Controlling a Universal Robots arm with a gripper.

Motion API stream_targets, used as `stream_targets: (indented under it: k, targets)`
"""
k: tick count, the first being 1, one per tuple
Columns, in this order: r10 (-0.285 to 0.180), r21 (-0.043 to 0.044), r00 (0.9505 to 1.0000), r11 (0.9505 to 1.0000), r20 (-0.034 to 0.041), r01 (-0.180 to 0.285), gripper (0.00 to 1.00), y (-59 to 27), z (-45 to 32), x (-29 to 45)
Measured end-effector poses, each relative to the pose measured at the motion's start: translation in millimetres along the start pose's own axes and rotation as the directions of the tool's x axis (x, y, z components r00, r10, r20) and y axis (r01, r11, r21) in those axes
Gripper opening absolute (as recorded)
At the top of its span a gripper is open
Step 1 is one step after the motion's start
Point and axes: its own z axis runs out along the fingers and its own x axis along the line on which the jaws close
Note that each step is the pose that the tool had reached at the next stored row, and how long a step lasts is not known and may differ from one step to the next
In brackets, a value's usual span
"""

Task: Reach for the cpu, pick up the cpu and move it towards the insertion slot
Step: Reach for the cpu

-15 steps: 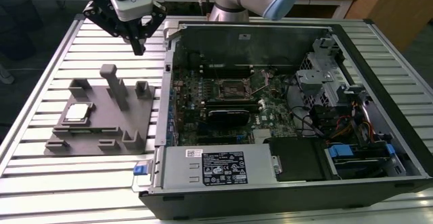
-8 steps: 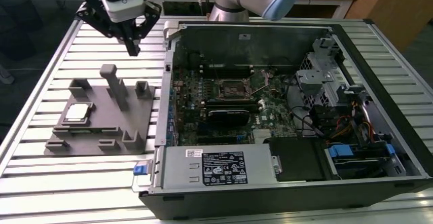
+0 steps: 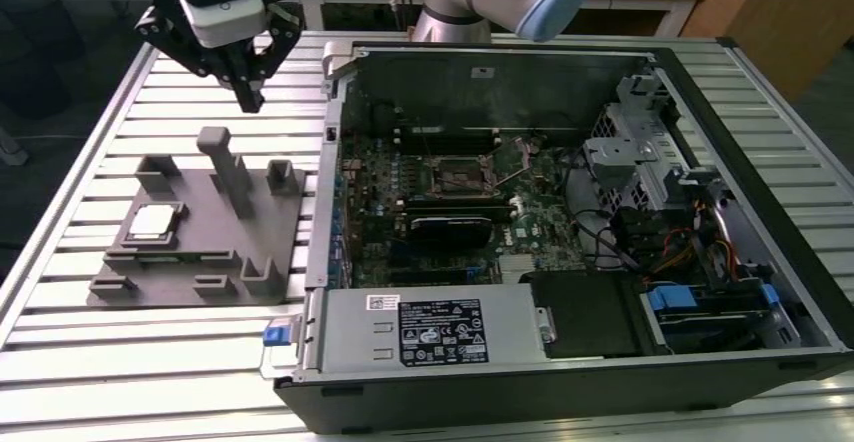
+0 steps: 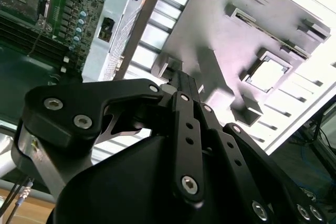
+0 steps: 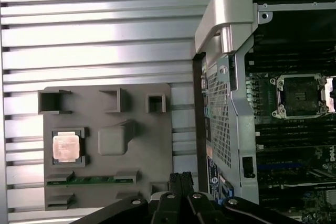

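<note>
Because the cpu (image 3: pixel 154 222) sits face-up in a square pocket of the grey fixture (image 3: pixel 200 237), walled in so it cannot slide, it rests in a known pose well below the gripper (image 3: pixel 250 102) and apart from it, toward the exterior view's left; the gripper hangs high near the fixture's edge, carrying nothing, its fingers seemingly drawn together to a narrow tip, though the angle leaves some doubt; on the gripper's other side, the insertion slot (image 3: pixel 461 175) lies bare inside the computer case (image 3: pixel 561 392), silvery bracket framing the dark socket, well apart from the cpu.
</note>
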Motion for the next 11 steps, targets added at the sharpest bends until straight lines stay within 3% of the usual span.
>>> stream_targets:
  k: [11]
  targets:
    - [0.0,0.0,1.0,1.0,0.0,0.0,0.11,-2.4,4.9,11.5]
